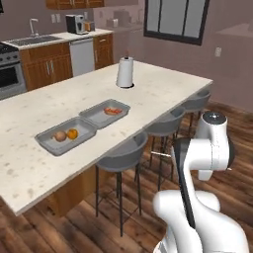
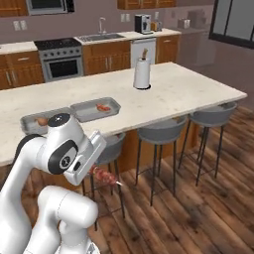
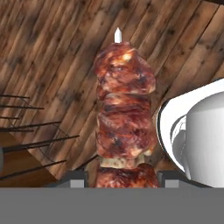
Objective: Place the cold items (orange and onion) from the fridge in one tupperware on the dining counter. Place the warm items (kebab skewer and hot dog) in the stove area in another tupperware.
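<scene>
My gripper (image 3: 122, 177) is shut on the kebab skewer (image 3: 124, 113), whose browned meat chunks and white tip point out over the wood floor. From the right base the skewer (image 2: 105, 176) sticks out below the hand, with the gripper (image 2: 94, 170) low in front of the counter. On the dining counter (image 1: 163, 89) lie two grey tupperware side by side. The left tupperware (image 1: 47, 134) holds the onion (image 1: 60, 136) and the orange (image 1: 72, 133). The right tupperware (image 1: 91, 114) holds the hot dog (image 1: 112, 110), also seen as the hot dog (image 2: 103, 107).
A paper towel roll (image 1: 125, 72) stands upright further along the counter. Grey stools (image 1: 121, 157) line the counter's near side between me and it. The stove (image 2: 59, 59) and the sink (image 2: 99, 36) are along the back wall.
</scene>
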